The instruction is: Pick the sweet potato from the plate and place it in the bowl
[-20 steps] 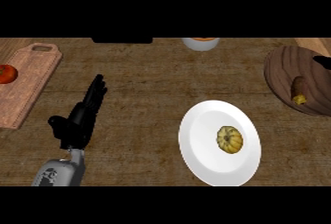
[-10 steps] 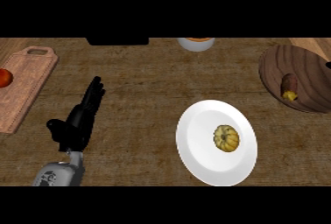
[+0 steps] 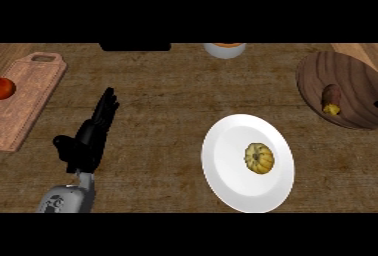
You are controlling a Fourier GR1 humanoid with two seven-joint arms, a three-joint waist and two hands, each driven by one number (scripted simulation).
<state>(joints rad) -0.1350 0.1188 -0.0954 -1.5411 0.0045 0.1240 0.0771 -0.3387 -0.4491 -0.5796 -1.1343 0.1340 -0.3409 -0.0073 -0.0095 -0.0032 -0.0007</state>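
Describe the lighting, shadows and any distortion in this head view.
Head view: dim, even light; the white plate is brightest, with no glare spot; the wooden bowl is dark inside and cut by the right edge; no clear cast shadows on the counter; the round plate looks taller than wide.

A red tomato (image 3: pixel 4 88) is sitting on the cutting board (image 3: pixel 33 100) at left. A ridged yellow squash (image 3: pixel 259 158) is lying well apart, rightward.

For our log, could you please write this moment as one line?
left hand open | right hand unseen | sweet potato in bowl
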